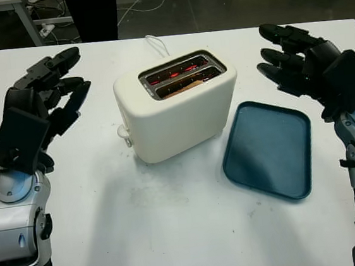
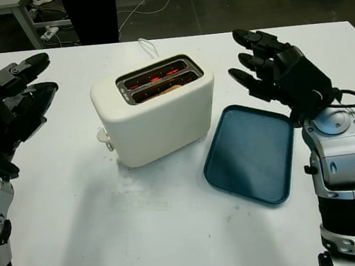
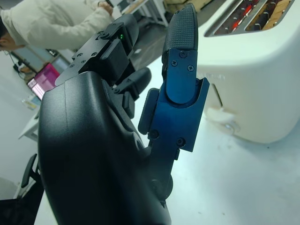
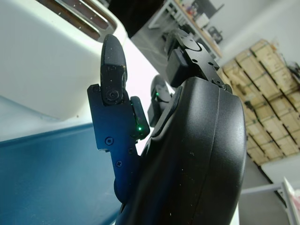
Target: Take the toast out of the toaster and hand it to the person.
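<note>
Toast [image 1: 182, 88] down in the toaster [image 1: 176, 106], left hand [image 1: 41, 103] and right hand [image 1: 306, 62] open either side.

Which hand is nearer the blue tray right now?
Right. The right hand hovers open just past the blue tray's far right corner; the left hand is open on the far side of the toaster from the tray.

Toast [image 1: 182, 89] mostly sunk in toaster [image 1: 178, 107] slot; person [image 3: 56, 21] cut off by edge.

Cream toaster [image 1: 178, 110], teal tray [image 1: 269, 150]
</note>
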Robot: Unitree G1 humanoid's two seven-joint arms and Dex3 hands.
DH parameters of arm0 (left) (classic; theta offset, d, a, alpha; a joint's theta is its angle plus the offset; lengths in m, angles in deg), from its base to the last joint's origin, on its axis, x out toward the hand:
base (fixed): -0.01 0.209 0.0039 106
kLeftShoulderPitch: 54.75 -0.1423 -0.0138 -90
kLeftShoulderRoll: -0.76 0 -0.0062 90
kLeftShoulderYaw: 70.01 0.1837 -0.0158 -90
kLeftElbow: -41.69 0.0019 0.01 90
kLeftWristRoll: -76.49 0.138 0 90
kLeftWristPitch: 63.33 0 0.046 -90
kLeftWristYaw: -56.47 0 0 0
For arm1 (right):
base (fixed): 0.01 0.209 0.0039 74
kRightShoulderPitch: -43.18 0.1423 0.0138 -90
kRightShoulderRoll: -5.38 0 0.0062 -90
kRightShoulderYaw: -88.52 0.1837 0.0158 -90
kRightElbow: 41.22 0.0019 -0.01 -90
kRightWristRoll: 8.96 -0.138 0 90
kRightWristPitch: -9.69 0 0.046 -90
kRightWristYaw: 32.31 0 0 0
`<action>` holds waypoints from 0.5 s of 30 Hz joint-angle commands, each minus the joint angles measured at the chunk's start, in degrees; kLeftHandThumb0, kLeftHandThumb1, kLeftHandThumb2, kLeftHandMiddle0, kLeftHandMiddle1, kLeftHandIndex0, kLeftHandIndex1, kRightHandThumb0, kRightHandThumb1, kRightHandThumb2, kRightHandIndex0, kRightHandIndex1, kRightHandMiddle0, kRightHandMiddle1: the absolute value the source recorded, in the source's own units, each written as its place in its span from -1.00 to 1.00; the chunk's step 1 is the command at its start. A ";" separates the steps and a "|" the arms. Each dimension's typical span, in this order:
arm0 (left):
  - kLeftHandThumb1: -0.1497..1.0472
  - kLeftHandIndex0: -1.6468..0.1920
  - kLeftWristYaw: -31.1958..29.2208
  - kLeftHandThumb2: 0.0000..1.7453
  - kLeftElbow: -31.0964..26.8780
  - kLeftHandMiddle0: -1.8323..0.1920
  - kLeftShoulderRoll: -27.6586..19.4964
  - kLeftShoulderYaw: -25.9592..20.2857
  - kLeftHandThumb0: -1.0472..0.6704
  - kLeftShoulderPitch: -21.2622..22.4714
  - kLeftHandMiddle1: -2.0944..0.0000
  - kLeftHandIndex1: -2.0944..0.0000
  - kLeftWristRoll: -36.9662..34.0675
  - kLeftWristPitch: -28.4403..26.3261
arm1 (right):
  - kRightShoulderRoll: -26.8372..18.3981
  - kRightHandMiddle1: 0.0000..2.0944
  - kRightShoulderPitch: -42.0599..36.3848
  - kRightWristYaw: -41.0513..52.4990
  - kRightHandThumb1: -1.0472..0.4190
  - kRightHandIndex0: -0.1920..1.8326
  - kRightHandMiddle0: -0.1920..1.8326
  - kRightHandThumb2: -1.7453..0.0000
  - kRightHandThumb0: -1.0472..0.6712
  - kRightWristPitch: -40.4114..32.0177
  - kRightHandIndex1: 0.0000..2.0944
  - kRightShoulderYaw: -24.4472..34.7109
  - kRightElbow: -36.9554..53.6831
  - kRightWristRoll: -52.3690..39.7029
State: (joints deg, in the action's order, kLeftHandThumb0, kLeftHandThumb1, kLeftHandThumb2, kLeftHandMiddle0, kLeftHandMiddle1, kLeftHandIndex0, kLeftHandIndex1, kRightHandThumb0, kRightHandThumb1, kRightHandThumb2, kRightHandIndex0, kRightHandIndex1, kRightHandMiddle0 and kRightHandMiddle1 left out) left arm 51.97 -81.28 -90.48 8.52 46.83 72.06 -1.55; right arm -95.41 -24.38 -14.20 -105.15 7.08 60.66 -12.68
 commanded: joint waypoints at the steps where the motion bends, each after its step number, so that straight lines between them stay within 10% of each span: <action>1: 0.79 0.13 -0.35 -0.76 -0.85 0.60 -0.10 -0.13 -0.61 -0.57 0.10 0.93 0.07 0.85 | 0.24 -0.99 -0.32 -0.30 -0.83 -0.45 -0.45 0.66 -0.28 0.09 -0.99 0.40 0.62 -0.48; 15: 0.79 0.14 -0.27 -0.77 -1.33 0.58 -0.20 -0.40 -0.59 -0.87 0.11 0.91 0.19 0.76 | 0.26 -1.00 -0.54 -0.30 -0.83 -0.47 -0.47 0.64 -0.22 -0.40 -1.00 0.07 0.74 -0.29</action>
State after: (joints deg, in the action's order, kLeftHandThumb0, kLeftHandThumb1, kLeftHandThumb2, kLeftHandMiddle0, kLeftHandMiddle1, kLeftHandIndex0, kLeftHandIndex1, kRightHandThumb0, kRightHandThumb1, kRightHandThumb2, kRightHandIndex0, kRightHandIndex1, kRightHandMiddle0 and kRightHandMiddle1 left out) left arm 51.88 -81.60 -90.48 8.44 46.68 72.02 -1.26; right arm -95.36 -24.43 -14.20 -105.27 7.08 60.74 -12.67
